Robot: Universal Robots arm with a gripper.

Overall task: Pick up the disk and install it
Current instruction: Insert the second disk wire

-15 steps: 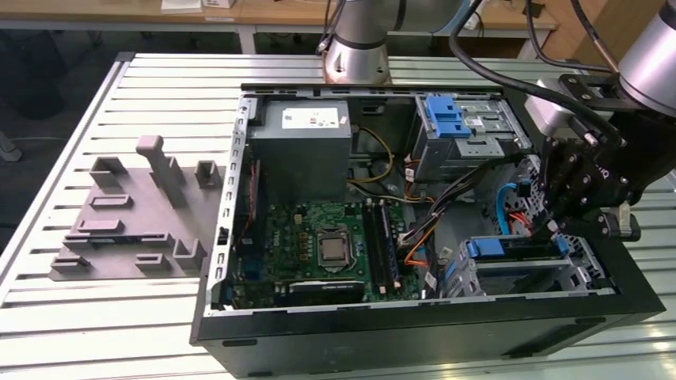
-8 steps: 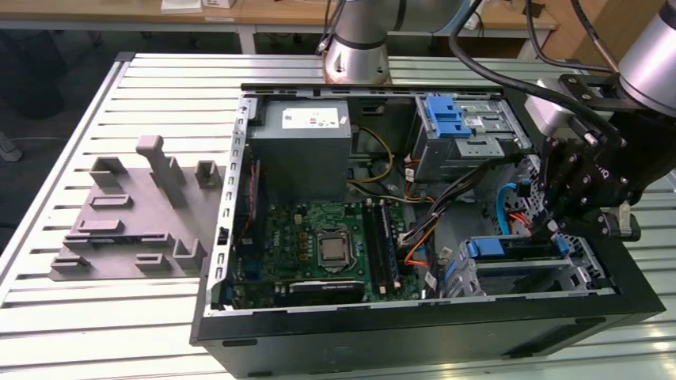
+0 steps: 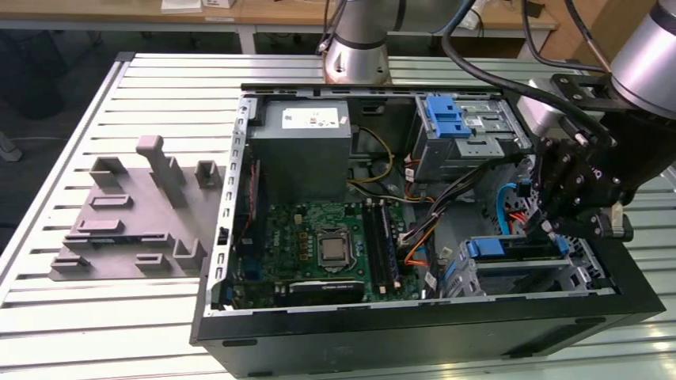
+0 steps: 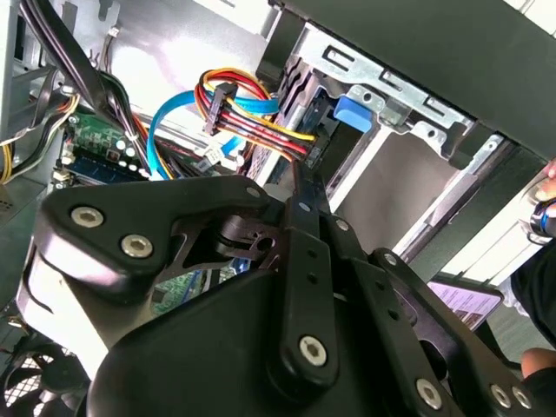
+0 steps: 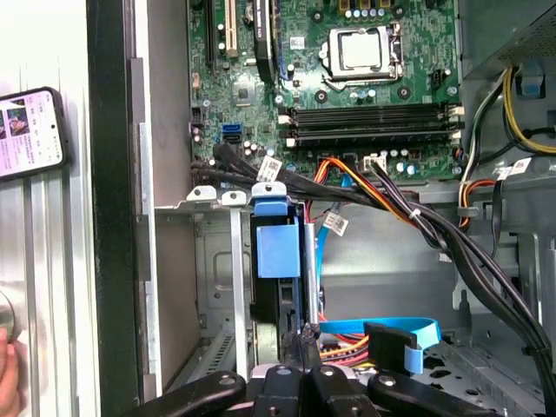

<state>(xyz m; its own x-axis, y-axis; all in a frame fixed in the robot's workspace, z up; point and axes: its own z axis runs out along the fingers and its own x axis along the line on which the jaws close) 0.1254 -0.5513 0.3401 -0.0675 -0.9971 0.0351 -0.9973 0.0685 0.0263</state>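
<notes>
The disk (image 3: 514,248) stands on edge in the drive cage (image 3: 549,277) at the case's corner on the exterior view's right, its blue caddy tab (image 5: 277,244) facing the motherboard. My gripper (image 3: 537,232) hangs just above the cage. In both wrist views its two thin fingertips (image 5: 303,337) are pressed together, shut, at the disk's cable-side end with nothing between them. They sit close to the disk's (image 4: 351,114) edge and the red-yellow power plug (image 4: 311,148); I cannot tell whether they touch.
The open case (image 3: 423,324) lies on a slatted table. Inside are the motherboard (image 3: 328,245), a grey power supply (image 3: 306,146), an upper bay with a blue latch (image 3: 457,119), and loose cables (image 5: 408,334) beside the cage. A phone (image 5: 30,130) and a hand (image 5: 7,382) are outside the case wall.
</notes>
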